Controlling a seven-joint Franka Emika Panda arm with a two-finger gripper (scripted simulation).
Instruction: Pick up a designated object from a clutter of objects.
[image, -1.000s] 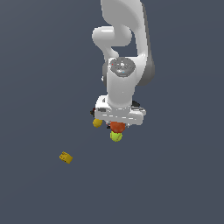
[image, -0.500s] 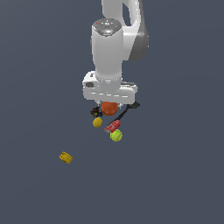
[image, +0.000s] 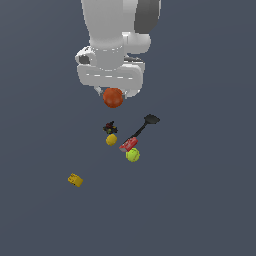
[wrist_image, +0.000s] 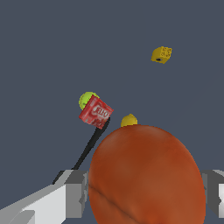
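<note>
The exterior view looks down from high and well off at the arm. The wrist view peers past the gripper's fingers (wrist_image: 74, 192), very near the orange-red ball (wrist_image: 146, 177). Both share the ball, spatula (image: 142, 127) and yellow block (image: 75, 180)

Floor (image: 210, 210): flat, matte, uniform dark slate-blue. In the exterior view it fills the frame all round the clock, from 12 through 6 and back. The wrist view shows the same plain surface as backdrop.
</note>
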